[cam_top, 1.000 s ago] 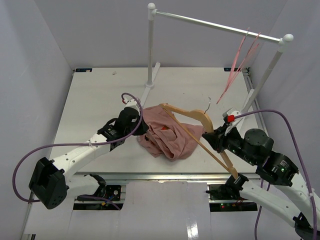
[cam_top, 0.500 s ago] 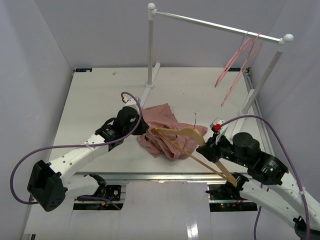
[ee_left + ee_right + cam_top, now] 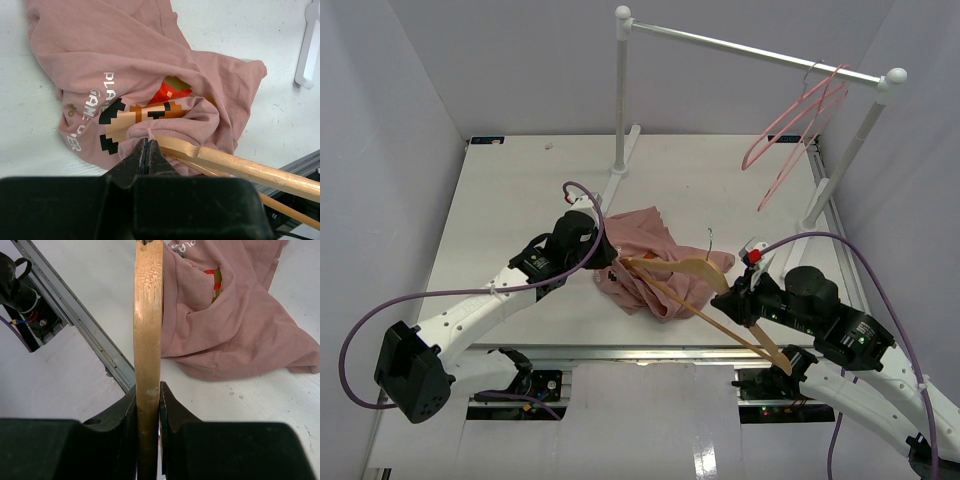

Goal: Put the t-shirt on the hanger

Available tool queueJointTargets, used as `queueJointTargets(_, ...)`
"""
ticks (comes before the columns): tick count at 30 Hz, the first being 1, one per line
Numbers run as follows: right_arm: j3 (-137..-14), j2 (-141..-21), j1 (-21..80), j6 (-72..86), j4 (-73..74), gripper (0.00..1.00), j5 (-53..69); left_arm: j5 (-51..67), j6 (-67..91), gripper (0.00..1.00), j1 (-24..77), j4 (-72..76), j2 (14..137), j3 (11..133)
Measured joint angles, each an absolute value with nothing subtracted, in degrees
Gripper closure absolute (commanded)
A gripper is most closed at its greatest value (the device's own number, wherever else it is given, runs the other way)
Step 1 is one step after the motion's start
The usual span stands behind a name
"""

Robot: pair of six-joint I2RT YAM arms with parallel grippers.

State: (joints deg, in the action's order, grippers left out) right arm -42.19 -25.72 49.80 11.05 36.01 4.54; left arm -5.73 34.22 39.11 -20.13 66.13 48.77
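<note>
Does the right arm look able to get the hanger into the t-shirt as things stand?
Probably yes: the right hand grips the hanger, whose tip lies at the t-shirt fold pinched by the left hand.

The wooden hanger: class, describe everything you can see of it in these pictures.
The hanger is light tan wood, with a curved shoulder bar, a thin straight crossbar beneath it and a dark metal hook on top. The right gripper is shut on one arm of it and holds it slanted over the near part of the table. Its other end is tucked under a fold of the crumpled pink t-shirt, an edge of which the left gripper pinches.
</note>
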Motion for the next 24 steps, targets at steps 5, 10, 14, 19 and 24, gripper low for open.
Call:
queueJointTargets(5,-42.21,-25.98,49.8,11.57,36.54,0.92,4.51,-6.21,33.89,1.0,39.11,-21.04,65.93,48.77)
queueJointTargets(10,-42.22,-25.98,49.8,11.8,37.41,0.92,4.49,-6.65,33.46,1.0,39.11,-22.09,65.7,48.77)
queueJointTargets(14,-42.53,-25.98,49.8,11.81,38.19,0.92,4.4,-6.68,33.11,1.0,39.11,-22.63,65.6,48.77)
queueJointTargets(19,-43.55,-25.44,49.8,11.81,39.37,0.92,4.29,-6.68,32.83,1.0,39.11,-23.65,65.6,48.77)
queueJointTargets(24,-43.83,-25.26,49.8,11.79,39.83,0.92,4.51,-6.68,32.82,1.0,39.11,-24.79,65.61,48.77)
